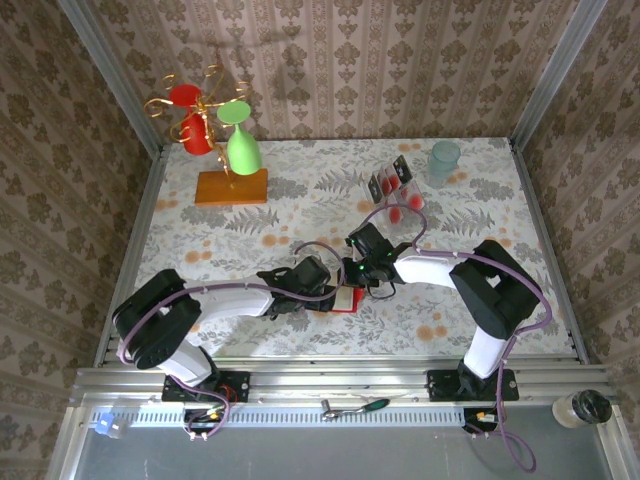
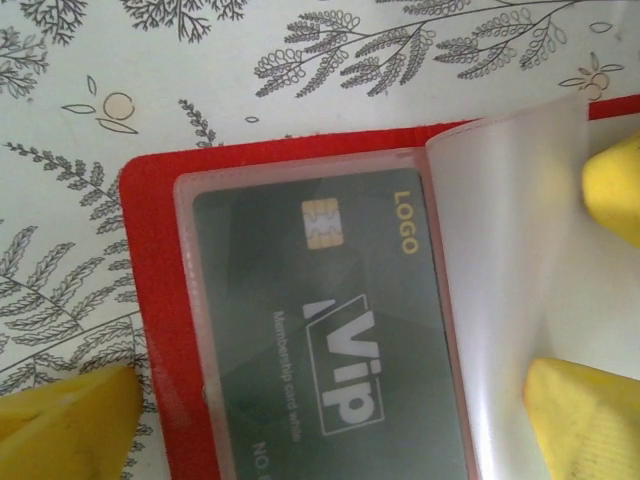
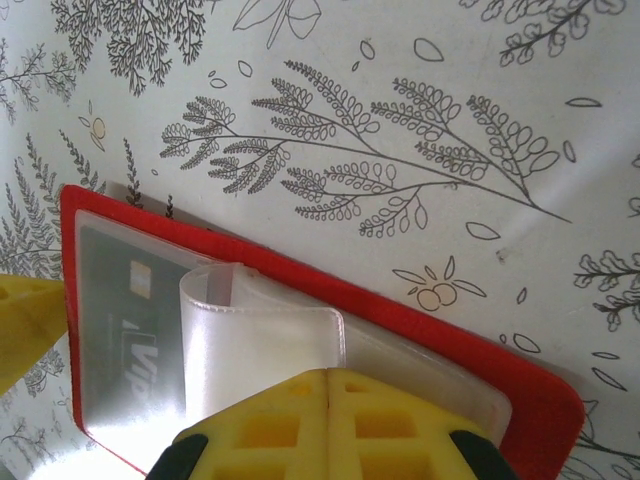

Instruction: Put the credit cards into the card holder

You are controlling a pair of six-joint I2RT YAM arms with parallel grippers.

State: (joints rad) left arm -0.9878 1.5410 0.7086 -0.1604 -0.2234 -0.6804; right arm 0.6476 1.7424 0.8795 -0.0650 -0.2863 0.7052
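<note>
**Holder open, flap pinched up, no card in hand**

Your right gripper (image 3: 330, 385) is closed tight on a clear flap (image 3: 260, 330) of the holder (image 3: 420, 325). It lifts the flap into a curl directly under its fingers. Your left gripper (image 2: 325, 400) stands wide and empty just above the same holder. One of its fingers is beside the holder's outer edge and the other is over the raised flap. Between those fingers a dark VIP card (image 2: 330, 320) already sits in a sleeve. The holder lies open and flat on the table (image 1: 200, 250), right below both grippers.

Judged from this, you are opening a pocket. Neither gripper holds a loose card, and the next move calls for closing the free left gripper at the holder, with the right letting go of the flap.

Beyond the right gripper, well apart, are the cards (image 1: 398, 195), with a pale cup (image 1: 444, 160) farther off. The right arm (image 1: 440, 268) lies across the left gripper's path to them. Far beyond the left gripper, coloured glasses (image 1: 215, 125) hang on a gold stand set on an orange block (image 1: 232, 187).
</note>
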